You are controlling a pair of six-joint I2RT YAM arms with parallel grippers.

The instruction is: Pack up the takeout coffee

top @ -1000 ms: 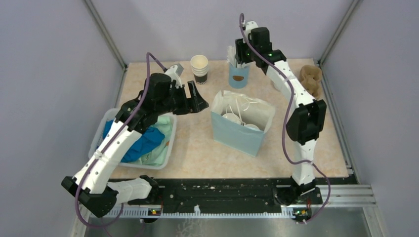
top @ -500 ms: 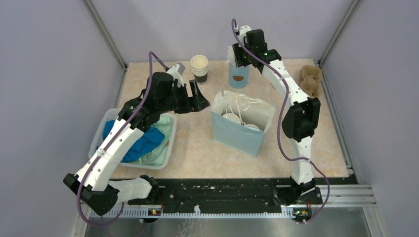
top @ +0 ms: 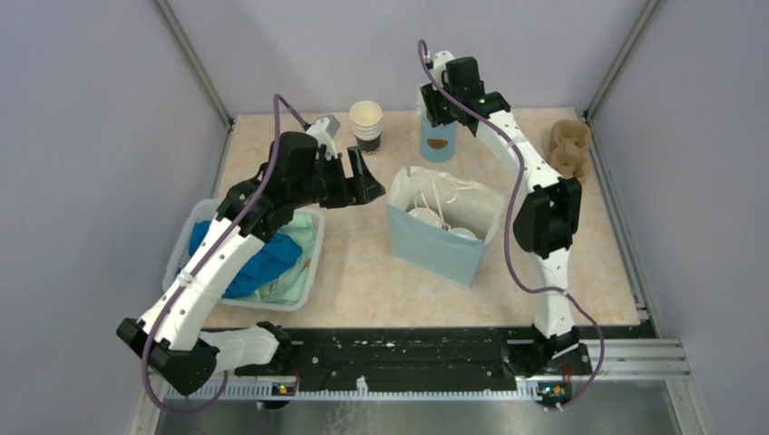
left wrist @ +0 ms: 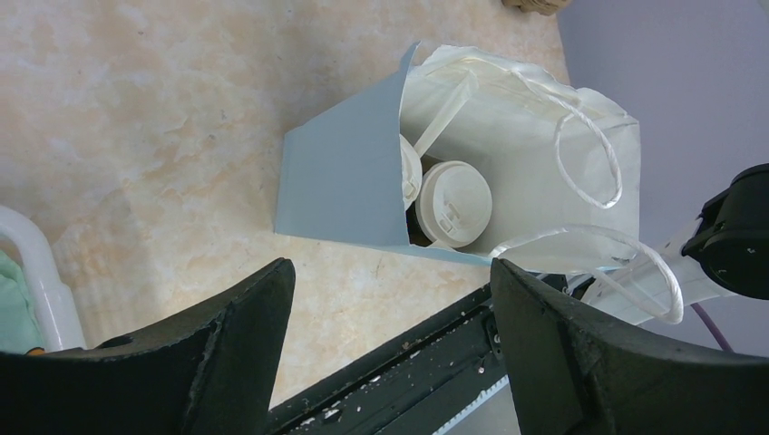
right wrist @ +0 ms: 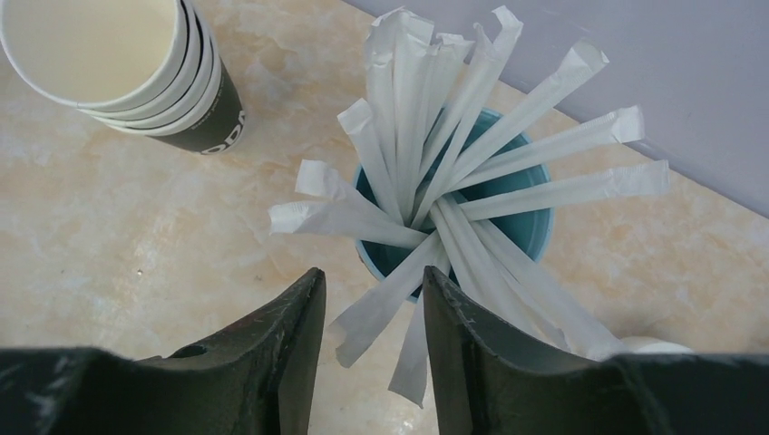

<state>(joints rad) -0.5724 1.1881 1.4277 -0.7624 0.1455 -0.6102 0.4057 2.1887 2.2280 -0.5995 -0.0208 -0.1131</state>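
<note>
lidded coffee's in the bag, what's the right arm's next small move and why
Probably lower the right gripper slightly and close on one wrapped stick: its jaws hang partly open just over the blue cup, two stick ends lie between them, and the takeout coffee sits in the bag.

Likely a lab test cell: plain walls [top: 91, 136], metal frame rails [top: 195, 68].

- Light blue cup [right wrist: 542, 227] of paper-wrapped white sticks [right wrist: 426, 118]: directly below the right end effector [right wrist: 370, 285].
- Stack of lidless paper cups [right wrist: 136, 72]: left of that cup.
- Blue paper bag [left wrist: 340, 181], white handles: ahead of the left end effector [left wrist: 390, 272].
- Bin [top: 304, 288] of blue and green cloth: behind it.
- Brown cardboard carrier [top: 569, 145]: on the surface [top: 363, 272], right of the right end effector.
</note>
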